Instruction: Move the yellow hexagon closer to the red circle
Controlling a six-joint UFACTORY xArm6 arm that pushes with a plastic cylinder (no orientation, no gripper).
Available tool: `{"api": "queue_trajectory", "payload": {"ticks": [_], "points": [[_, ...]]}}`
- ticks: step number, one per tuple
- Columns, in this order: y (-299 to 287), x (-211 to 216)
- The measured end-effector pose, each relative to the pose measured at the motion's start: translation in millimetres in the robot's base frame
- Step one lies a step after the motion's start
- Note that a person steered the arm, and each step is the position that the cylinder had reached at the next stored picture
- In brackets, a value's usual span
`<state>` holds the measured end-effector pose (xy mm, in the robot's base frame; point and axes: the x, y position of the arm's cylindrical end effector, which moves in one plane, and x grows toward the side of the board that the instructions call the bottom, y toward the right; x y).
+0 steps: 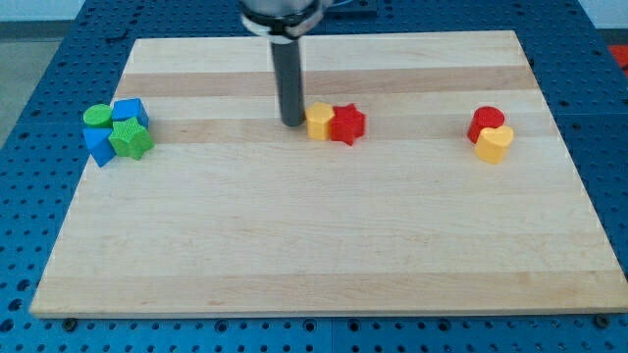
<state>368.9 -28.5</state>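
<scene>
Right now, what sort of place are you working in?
Probably a robotics lab bench: a pale wooden board lies on a blue perforated table, with small coloured blocks like the yellow hexagon beside my tip.

My 1 arm comes in from the view's top, its dark rod hanging straight and upright. My tip point(292, 123) rests low on the bench, left of the view's centre.
</scene>
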Motion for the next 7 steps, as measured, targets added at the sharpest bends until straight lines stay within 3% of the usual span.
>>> {"api": "queue_trajectory", "payload": {"ticks": [3, 5, 7], "points": [[86, -1], [34, -8], [40, -1]]}}
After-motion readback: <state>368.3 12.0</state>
